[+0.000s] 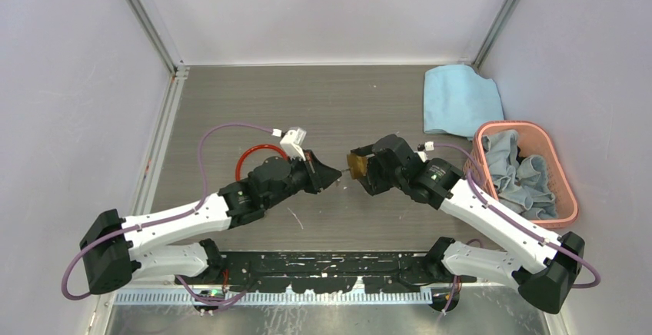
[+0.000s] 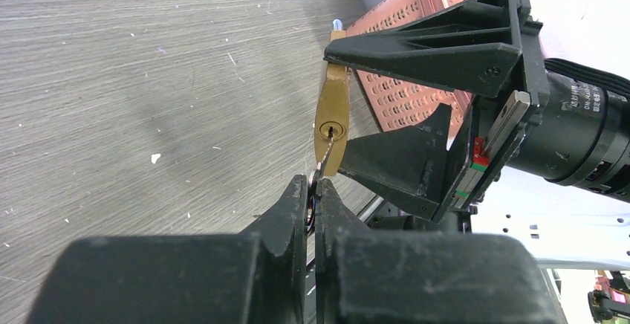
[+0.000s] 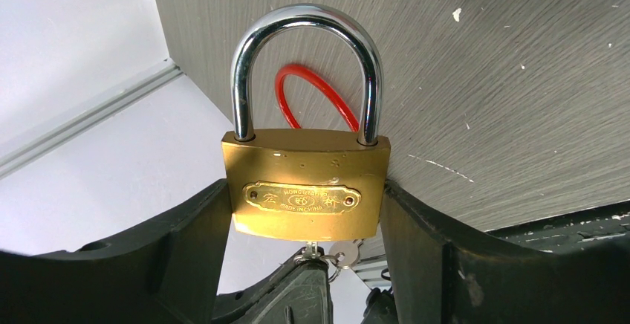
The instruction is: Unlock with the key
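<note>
The key [image 2: 324, 162] in the left hand [image 2: 312, 190] meets the padlock [image 2: 332, 108] held in the right hand [image 1: 360, 169].

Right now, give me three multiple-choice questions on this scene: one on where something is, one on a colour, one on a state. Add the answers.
1. Where is the tip of the key?
A. flat on the table
B. in the brass padlock's keyhole
C. in the pink basket

2. What colour is the cable loop seen through the shackle?
A. blue
B. green
C. red

3. How does the shackle stand?
A. closed, both legs in the body
B. swung open to one side
C. taken out altogether

Answers:
1 B: the left wrist view shows the left gripper pinching the key, its blade reaching the keyhole.
2 C: the right wrist view shows a red loop on the table behind the lock.
3 A: both steel legs enter the brass body, which the right gripper clamps by its sides.
</note>
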`<action>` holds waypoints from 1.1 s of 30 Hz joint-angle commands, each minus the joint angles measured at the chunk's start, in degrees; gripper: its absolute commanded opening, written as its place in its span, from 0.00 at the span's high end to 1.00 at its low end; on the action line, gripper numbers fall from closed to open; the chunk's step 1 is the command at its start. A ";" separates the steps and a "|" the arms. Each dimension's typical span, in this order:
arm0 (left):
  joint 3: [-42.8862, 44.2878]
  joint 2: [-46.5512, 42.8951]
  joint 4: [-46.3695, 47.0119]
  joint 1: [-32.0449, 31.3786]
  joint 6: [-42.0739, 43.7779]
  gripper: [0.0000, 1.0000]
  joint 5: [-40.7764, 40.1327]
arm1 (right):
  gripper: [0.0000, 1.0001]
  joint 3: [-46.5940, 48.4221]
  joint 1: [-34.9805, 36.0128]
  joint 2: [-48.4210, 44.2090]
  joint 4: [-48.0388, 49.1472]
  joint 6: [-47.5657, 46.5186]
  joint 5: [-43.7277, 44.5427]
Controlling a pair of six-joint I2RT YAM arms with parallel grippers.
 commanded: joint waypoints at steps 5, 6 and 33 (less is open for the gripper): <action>2.77 0.34 4.01 -0.19 -0.32 1.00 -1.65 | 0.99 1.51 0.65 -2.38 7.34 1.30 2.15; 2.77 0.27 4.02 -0.20 -0.32 1.00 -1.82 | 0.99 1.49 0.63 -2.40 7.36 1.23 2.13; 3.83 -0.87 3.16 -0.26 1.65 1.00 -4.19 | 0.99 0.22 1.48 -1.79 8.18 0.64 1.75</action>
